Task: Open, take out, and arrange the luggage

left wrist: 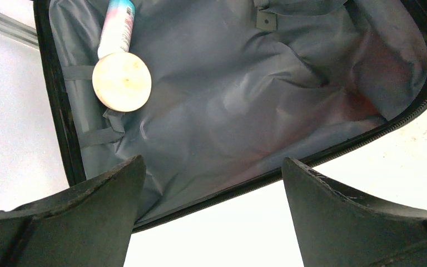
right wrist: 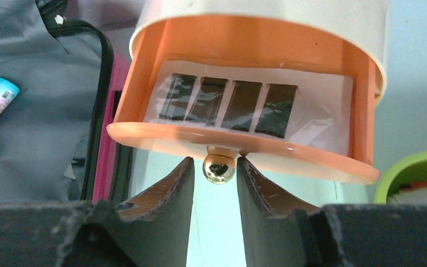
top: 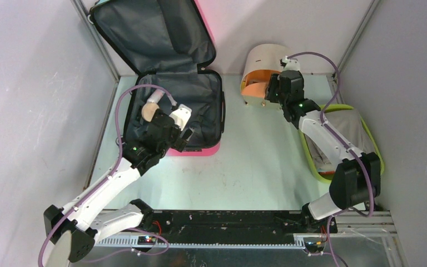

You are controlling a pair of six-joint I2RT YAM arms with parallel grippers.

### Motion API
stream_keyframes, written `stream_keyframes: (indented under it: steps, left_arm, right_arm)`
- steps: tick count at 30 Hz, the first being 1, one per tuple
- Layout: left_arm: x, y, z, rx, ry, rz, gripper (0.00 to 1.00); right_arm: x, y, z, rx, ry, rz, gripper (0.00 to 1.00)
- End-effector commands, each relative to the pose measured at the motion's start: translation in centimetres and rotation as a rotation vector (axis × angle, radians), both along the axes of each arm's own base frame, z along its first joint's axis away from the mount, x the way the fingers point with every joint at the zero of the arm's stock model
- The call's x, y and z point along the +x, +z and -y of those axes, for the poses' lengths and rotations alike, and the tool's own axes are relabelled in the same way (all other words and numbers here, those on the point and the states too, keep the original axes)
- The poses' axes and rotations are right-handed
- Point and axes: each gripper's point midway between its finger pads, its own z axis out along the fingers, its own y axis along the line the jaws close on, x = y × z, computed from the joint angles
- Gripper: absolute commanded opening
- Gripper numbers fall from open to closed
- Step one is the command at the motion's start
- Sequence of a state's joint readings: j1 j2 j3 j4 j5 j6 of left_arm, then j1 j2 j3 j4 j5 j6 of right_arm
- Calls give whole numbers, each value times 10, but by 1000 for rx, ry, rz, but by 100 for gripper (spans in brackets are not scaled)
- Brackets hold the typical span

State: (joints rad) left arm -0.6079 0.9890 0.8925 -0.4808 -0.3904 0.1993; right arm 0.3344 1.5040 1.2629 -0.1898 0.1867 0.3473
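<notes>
The luggage (top: 203,97) lies open at the back left, its lid (top: 150,33) propped against the wall and grey lining showing. Inside lies a pink-and-teal bottle beside a round, pale-lidded item, also in the left wrist view (left wrist: 122,82). My left gripper (top: 182,139) is open and empty, its fingers either side of the suitcase's near zipper rim (left wrist: 211,192). My right gripper (right wrist: 216,167) is at the pulled-out orange drawer (right wrist: 244,139) of the beige cylinder (top: 264,58). Its fingers flank the gold knob (right wrist: 219,167) with thin gaps.
A lime-green tray (top: 373,146) holding grey cloth and papers stands at the right under my right arm. The drawer holds dark flat pieces under clear plastic (right wrist: 228,105). Walls close in on the left, back and right.
</notes>
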Motion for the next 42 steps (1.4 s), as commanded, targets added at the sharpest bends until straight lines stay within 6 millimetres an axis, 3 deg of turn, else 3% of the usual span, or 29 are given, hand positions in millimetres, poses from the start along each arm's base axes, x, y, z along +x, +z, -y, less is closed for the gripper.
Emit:
stream_keyframes:
  steps: [1,8,24,28,34,39,42]
  left_arm:
    - [3,13,0,-31,21,34,100]
    - [3,12,-1,-27,27,33,100]
    - [2,10,1,-30,22,18,100]
    - [1,12,-1,-32,25,27,100]
    - [-1,17,-1,-50,20,43,100]
    - [-4,20,-2,-61,19,56,100]
    - [-4,23,-2,-72,16,65,100]
  right_arm:
    - [32,20,-6,-8,27,146,37]
    - [57,21,-4,-25,7,226,39]
    - [83,13,10,-56,-87,293,43]
    - [73,17,3,-32,-74,270,46]
    - [42,24,1,24,-103,192,56]
    - [17,18,5,99,-121,168,64]
    - [10,3,13,154,-135,147,64]
